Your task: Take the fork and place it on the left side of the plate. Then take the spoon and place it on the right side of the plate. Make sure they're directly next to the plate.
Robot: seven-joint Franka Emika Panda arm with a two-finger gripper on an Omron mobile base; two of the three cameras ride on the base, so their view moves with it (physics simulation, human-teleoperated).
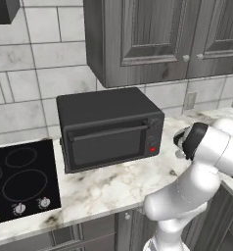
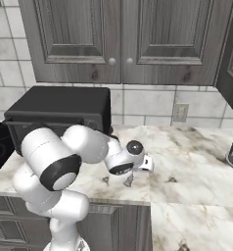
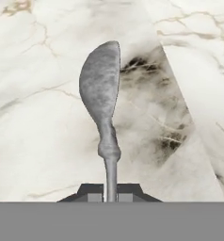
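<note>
The gripper (image 3: 111, 192) is pressed together on the thin handle of the spoon (image 3: 102, 96), its two dark fingertips (image 3: 89, 193) standing close on either side of the stem. In the hand view the spoon runs straight away from the jaws, its oval bowl at the far end seen partly edge-on, over the white marble counter (image 3: 38, 117) with its grey and brown veining (whether the bowl touches the stone or hangs just above it cannot be told). From the right base view the gripper (image 2: 129, 180) is low over the counter (image 2: 197, 162) near its front edge, the arm bent forward and down. To its left stands a black toaster oven (image 2: 59, 110). The left base view shows the oven (image 1: 108, 127) beside a black cooktop (image 1: 20, 179), under grey wall cabinets (image 1: 152, 34).
</note>
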